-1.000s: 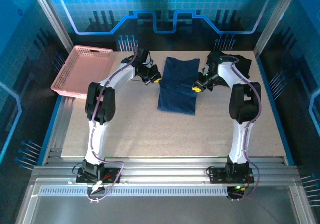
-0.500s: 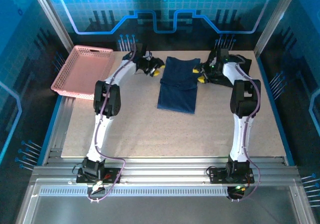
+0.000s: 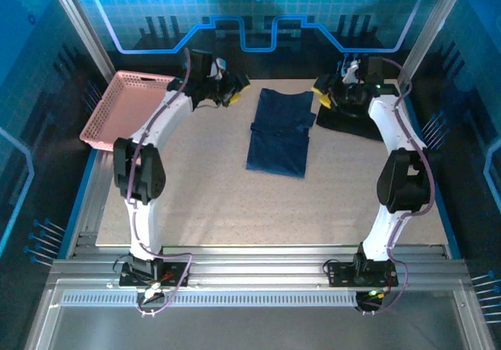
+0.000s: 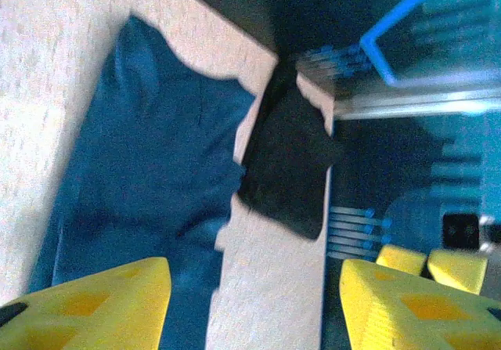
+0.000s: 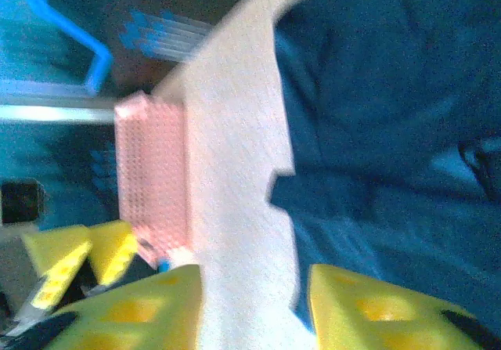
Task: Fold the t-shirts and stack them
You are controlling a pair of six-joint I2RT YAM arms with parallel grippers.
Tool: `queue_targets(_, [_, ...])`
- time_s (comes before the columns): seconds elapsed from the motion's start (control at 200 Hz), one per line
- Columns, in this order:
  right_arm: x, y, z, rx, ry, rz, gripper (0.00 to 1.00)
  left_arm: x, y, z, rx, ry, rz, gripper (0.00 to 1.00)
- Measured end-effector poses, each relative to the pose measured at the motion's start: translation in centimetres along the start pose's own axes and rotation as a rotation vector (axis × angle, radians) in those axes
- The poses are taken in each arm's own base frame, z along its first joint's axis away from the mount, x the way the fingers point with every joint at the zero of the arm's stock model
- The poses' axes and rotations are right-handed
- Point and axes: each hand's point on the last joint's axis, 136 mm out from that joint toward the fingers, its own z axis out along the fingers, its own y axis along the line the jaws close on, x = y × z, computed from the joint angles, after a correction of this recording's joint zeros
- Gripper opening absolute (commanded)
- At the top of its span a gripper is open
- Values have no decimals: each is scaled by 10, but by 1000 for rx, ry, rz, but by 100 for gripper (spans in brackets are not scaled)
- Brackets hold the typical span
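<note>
The navy blue t-shirt lies folded into a long strip at the middle back of the table, also seen in the left wrist view and the right wrist view. The black t-shirt lies folded at the back right, just right of the navy one. My left gripper hovers left of the navy shirt's far end, open with nothing between its yellow fingers. My right gripper hangs between the two shirts' far ends, open and empty.
A pink perforated basket stands at the back left corner. The speckled tabletop stretches bare in front of the shirts. Metal frame posts and blue panels close in the back and sides.
Both grippers were shut at the navy shirt's sides; they have let go, opened, and swung up and back toward the far edge. The navy shirt stays folded in place.
</note>
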Motion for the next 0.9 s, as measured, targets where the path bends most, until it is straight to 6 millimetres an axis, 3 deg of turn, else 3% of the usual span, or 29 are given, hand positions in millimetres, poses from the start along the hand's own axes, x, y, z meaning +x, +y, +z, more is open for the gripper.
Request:
queue_targets(0.08, [44, -26, 26, 64, 109, 10, 8, 43, 7, 20, -32, 82, 20, 23])
queue_targets(0.165, [84, -58, 54, 147, 224, 53, 6, 84, 26, 47, -78, 177, 33, 17])
queue_targets(0.325, [108, -94, 87, 239, 312, 81, 5, 127, 59, 87, -165, 274, 20, 11])
queue_targets(0.475, [98, -100, 108, 272, 306, 69, 4, 132, 87, 111, -235, 282, 7, 9])
queue_targets(0.63, [95, -115, 125, 310, 312, 88, 7, 124, 114, 141, -304, 272, -3, 11])
queue_targets(0.745, [87, -124, 137, 338, 300, 96, 10, 111, 112, 154, -303, 251, -7, 14])
queue_targets(0.9, [59, -114, 146, 346, 231, 80, 13, 73, 100, 162, -277, 162, -7, 21])
